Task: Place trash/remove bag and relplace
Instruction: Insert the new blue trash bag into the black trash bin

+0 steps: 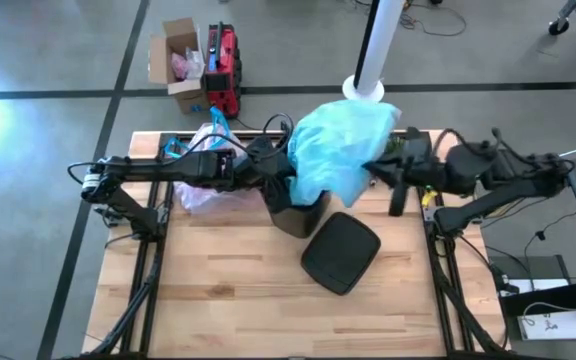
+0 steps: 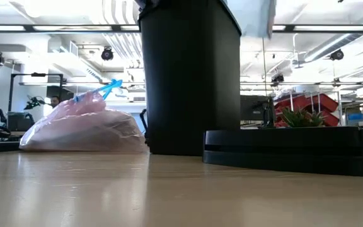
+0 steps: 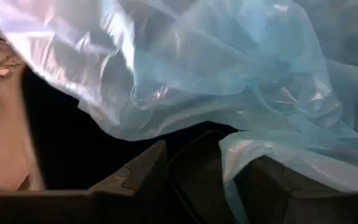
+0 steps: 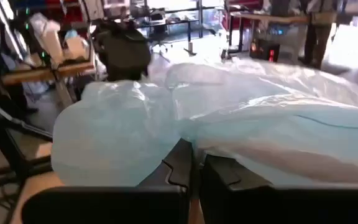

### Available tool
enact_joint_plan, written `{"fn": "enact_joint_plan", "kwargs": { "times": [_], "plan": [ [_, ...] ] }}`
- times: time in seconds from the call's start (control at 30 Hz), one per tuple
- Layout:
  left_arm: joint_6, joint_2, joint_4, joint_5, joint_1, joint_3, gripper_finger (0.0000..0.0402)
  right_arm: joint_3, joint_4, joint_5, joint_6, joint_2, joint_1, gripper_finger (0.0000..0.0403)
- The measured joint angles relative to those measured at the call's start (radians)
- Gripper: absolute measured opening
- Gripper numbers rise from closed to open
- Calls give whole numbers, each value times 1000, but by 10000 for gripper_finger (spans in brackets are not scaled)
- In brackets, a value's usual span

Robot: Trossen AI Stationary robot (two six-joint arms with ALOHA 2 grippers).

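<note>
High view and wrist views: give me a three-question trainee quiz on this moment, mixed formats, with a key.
1. True or false: the pink bag is still inside the bin.
2. Which gripper is shut on the blue bag? A) left B) right C) neither
3. Fill in: the lid lies on the ____, beside the bin.

Key:
1. False. It sits tied on the table, left of the bin.
2. B. The right gripper pinches the plastic; the left gripper is open at the bag's edge.
3. Table.
</note>
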Motion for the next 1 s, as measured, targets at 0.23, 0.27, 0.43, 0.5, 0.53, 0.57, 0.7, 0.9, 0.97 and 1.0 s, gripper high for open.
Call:
{"fn": "enact_joint_plan", "kwargs": {
  "times": [0.23, 0.27, 0.43, 0.5, 0.53, 0.57, 0.7, 0.9, 0.97, 1.0],
  "plan": [
    [163, -2, -252, -1, -16, 138, 232, 222, -223, -2, -95, 201, -2, 0],
    [182, -2, -263, -3, -16, 166, 239, 252, -258, -2, -96, 222, -6, 0],
    [227, -3, -283, -2, -16, 278, 268, 381, -355, -1, -106, 303, -8, 0],
    [244, -3, -302, 6, -17, 307, 277, 427, -382, -1, -113, 322, -8, 0],
    [251, -3, -320, 7, -17, 318, 281, 450, -400, -2, -113, 328, -8, 0],
    [254, -3, -338, 9, -18, 323, 284, 473, -417, -2, -113, 337, -8, 0],
    [256, -3, -417, 26, -17, 316, 294, 541, -480, 0, -112, 342, -8, 0],
    [246, -10, -515, 35, -17, 310, 304, 592, -586, 8, -53, 332, -8, 0],
    [215, -14, -514, 44, -17, 327, 306, 597, -617, 8, -33, 328, -8, 0],
    [202, -17, -514, 45, -17, 342, 306, 599, -624, 8, -28, 327, -8, 0]
  ]
}}
